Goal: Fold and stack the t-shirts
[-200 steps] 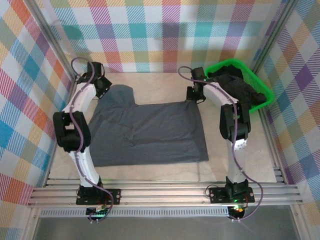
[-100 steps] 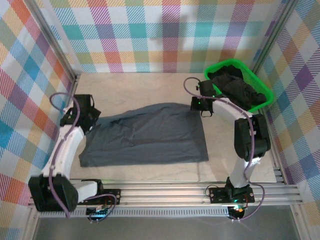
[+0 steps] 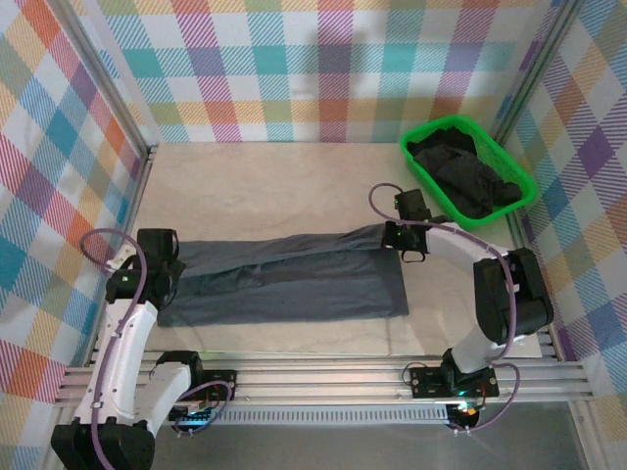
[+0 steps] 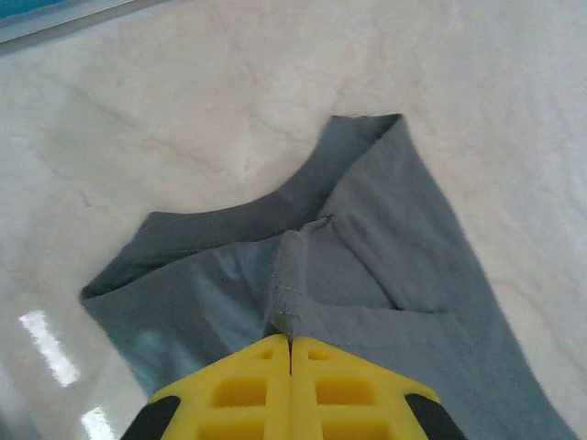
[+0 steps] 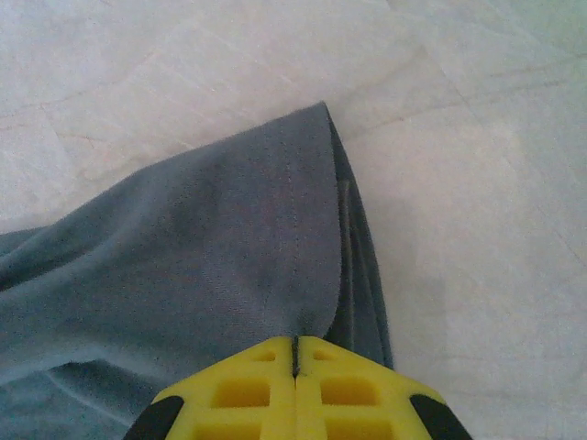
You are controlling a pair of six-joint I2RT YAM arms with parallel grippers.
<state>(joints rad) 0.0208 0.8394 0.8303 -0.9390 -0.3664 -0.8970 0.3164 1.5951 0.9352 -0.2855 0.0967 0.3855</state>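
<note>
Two claws, both pinched shut on the slate blue-grey tee point(image 3: 294, 279). L claw point(image 4: 291, 341): yellow fingers closed w/ no gap, a ridge of cloth by the collar caught betw. them. R claw point(image 5: 295, 339): same, clamped on a stitched hem fold at the opp. end. Tee lies on the pale marbled table point(image 3: 274, 181), stretched L–R betw. my claws. Its far part is doubled over onto the near part, w/ a long dark crease running L–R. Near edge lies flat. Far R corner: green plastic basket point(image 3: 505, 157), apart from the tee, near my R arm. Contents: dark tees point(image 3: 465, 176), black/charcoal, crumpled in a heap inside the rim. Can't tell how many.
</note>
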